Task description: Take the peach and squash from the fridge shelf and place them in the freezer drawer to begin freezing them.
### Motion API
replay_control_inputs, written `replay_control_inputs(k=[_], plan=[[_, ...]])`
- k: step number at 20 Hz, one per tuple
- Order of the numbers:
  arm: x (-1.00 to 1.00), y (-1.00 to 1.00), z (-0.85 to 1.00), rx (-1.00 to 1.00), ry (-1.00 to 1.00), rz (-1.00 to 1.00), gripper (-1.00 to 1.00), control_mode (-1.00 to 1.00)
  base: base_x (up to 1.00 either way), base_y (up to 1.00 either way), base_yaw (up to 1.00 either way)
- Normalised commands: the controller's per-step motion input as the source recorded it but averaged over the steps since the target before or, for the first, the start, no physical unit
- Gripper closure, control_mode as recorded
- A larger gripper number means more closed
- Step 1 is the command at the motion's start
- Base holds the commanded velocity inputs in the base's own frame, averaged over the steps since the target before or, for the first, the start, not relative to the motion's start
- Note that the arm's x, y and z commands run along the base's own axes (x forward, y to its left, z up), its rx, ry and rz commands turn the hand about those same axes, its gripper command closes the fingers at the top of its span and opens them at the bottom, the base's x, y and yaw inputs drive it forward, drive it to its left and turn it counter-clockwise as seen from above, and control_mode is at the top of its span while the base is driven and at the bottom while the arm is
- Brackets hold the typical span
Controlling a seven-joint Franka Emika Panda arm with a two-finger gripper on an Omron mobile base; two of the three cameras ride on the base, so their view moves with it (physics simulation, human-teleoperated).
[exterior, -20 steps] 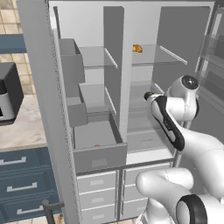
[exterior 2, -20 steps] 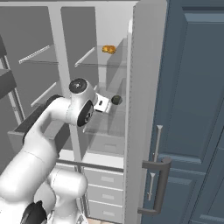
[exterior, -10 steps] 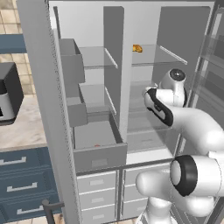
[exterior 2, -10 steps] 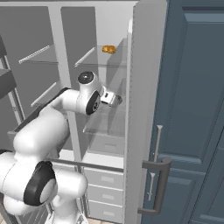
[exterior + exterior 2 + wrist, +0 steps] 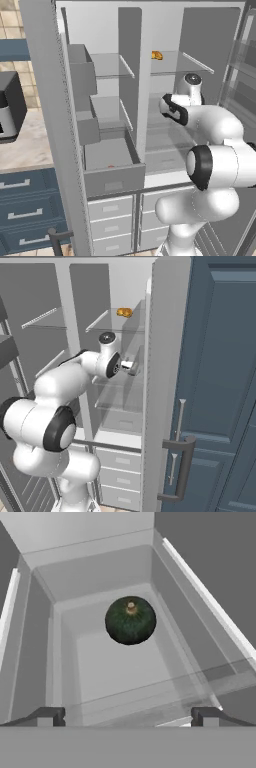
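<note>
Squash dead ahead in the hand view, resting on the glass fridge shelf, stem end up, dark green, nothing touching it. Jaws spread wide, nothing between them; finger tips well short of the fruit. Gripper reaches into the right-hand fridge compartment, between the upper and lower shelves. Freezer drawer stands pulled out at lower left, a small reddish speck on its floor, probably the peach. Orange-yellow lumpy item on the top shelf: leave it. Step in hand, as judged: approach and grasp. Advance straight, keep the squash centred, straddle its widest girth, then close. Round body may roll if nudged off-centre.
</note>
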Motion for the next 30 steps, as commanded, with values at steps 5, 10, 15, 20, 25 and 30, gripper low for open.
replay_control_inputs(k=[5,10,15,20,25,30], plan=[[0.34,0.00,-0.31,0.00,0.06,0.00,-1.00,-1.00,0.00,0.00,0.00],[0.32,-0.07,-0.20,0.00,0.02,0.00,-1.00,-1.00,0.00,0.00,0.00],[0.28,-0.11,-0.15,0.00,0.00,0.00,-1.00,-1.00,0.00,0.00,0.00],[0.32,-0.09,-0.13,0.00,0.00,0.00,-1.00,-1.00,0.00,0.00,0.00],[0.34,-0.09,-0.10,0.00,0.00,0.00,-1.00,-1.00,0.00,0.00,0.00],[0.24,-0.05,-0.06,0.00,0.00,0.00,-1.00,-1.00,0.00,0.00,0.00]])
